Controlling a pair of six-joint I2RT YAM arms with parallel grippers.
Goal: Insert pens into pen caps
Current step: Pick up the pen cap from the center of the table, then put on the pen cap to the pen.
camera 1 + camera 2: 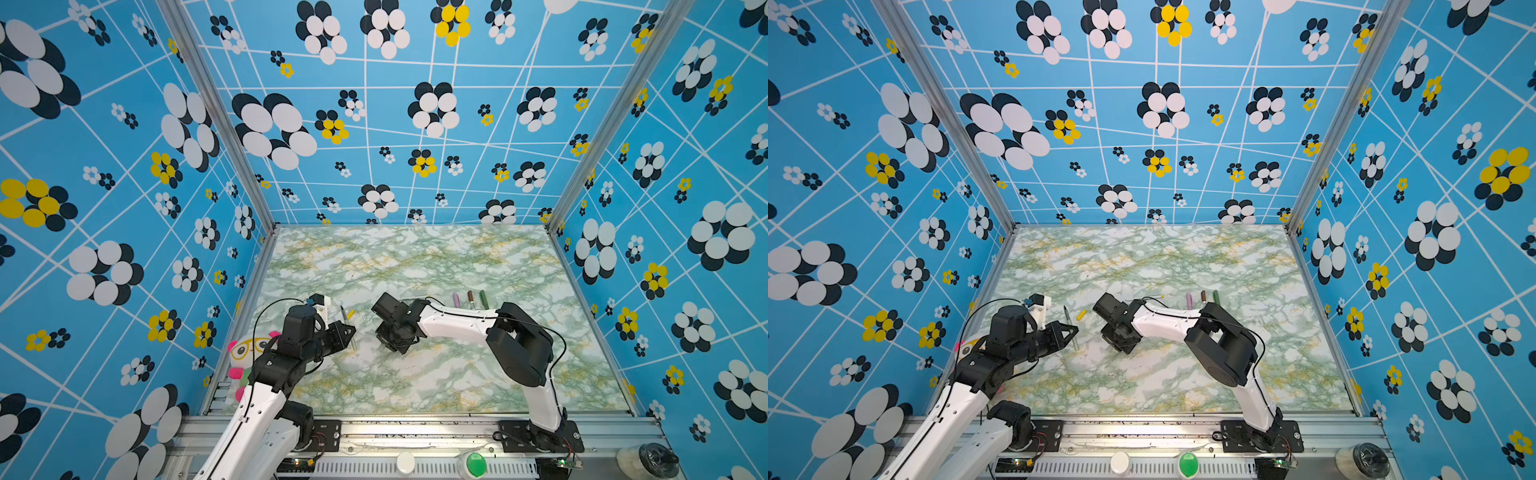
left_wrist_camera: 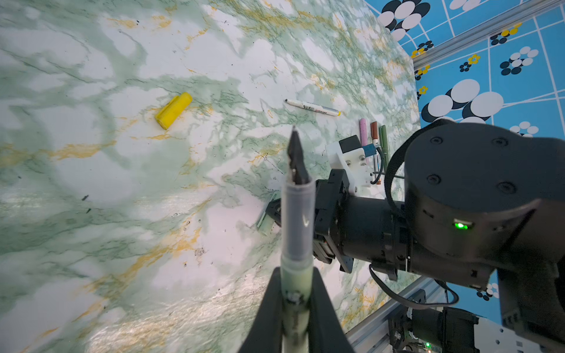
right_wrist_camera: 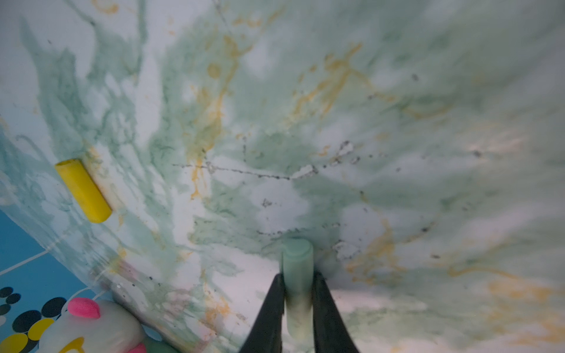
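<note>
Grey-green pen [image 2: 298, 220], dark nib bare, is pinched by its barrel in the left gripper [image 2: 296, 270] over the table [image 1: 415, 257]. Just right of its nib a yellow cap [image 1: 351, 313] lies flat. The right gripper [image 3: 298, 276] clamps a grey-green cap [image 3: 298, 256]. Behind that arm lies a white pen [image 2: 312, 107]. Further right, pink pen [image 1: 456, 300], brown pen [image 1: 471, 299] and green pen [image 1: 483, 299] lie side by side.

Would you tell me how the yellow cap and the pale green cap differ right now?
Colour: the yellow cap is bright yellow, the pale green cap a muted grey-green. State: the yellow cap lies loose on its side on the table; the pale green cap is clamped in the right gripper. Both are short stubby tubes.
</note>
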